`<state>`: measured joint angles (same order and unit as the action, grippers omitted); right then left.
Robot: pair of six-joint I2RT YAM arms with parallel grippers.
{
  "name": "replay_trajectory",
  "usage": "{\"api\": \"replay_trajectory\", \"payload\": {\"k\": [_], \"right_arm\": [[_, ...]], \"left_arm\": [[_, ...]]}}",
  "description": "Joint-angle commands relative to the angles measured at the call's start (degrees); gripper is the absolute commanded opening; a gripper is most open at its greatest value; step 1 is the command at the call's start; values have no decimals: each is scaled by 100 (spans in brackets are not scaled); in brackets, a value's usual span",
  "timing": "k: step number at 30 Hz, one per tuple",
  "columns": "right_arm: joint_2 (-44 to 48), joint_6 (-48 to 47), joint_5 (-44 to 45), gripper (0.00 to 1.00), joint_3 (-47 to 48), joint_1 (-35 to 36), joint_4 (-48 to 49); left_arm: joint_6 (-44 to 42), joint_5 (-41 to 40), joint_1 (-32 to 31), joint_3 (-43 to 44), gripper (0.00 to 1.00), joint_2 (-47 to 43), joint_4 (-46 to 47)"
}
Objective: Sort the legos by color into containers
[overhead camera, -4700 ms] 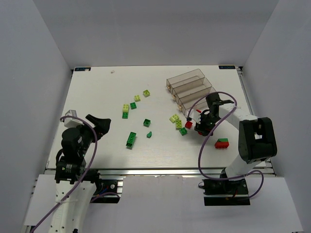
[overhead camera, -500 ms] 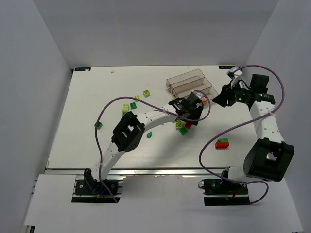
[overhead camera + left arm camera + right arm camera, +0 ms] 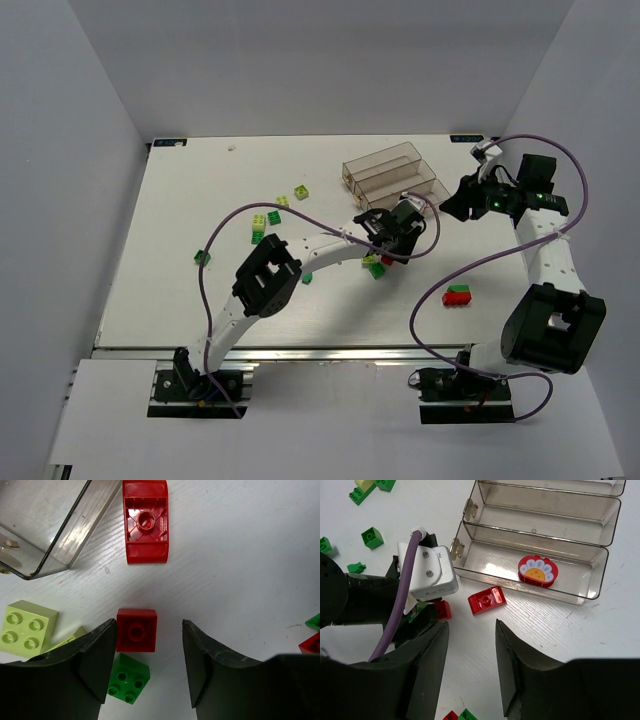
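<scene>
Standing on the surface (image 3: 200, 200), the three clear bins (image 3: 380, 158) hold one red flower piece (image 3: 537, 571), in an end bin. The right gripper (image 3: 470, 625) hangs beside them, spread and empty. The left gripper (image 3: 148, 625) straddles a small red brick (image 3: 136, 630), jaws part-open and nothing clamped; its left finger may be touching it. That brick looks light, rigid and slick, best pinched across its flat side walls, clear of the dark green brick (image 3: 129, 678) abutting it.

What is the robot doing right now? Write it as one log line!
left pincer: open, straddling small red brick | right pincer: open, empty, near bins | red flower piece: in a bin
</scene>
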<state>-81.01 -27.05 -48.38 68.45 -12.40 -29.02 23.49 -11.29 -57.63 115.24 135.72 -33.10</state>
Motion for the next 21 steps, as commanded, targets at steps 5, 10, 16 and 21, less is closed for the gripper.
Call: {"api": "replay_trajectory", "payload": {"k": [5, 10, 16, 21], "right_arm": [[-29, 138, -260, 48, -24, -69, 36], [-46, 165, -277, 48, -24, -78, 54], [-55, 174, -303, 48, -24, -96, 45], [-46, 174, -304, 48, -42, -113, 45]], "left_arm": [[-81, -427, -65, 183, 63, 121, -126], [-81, -479, -73, 183, 63, 183, -188], [-98, -523, -91, 157, 57, 183, -162], [-63, -524, -100, 139, 40, 60, -48]]}}
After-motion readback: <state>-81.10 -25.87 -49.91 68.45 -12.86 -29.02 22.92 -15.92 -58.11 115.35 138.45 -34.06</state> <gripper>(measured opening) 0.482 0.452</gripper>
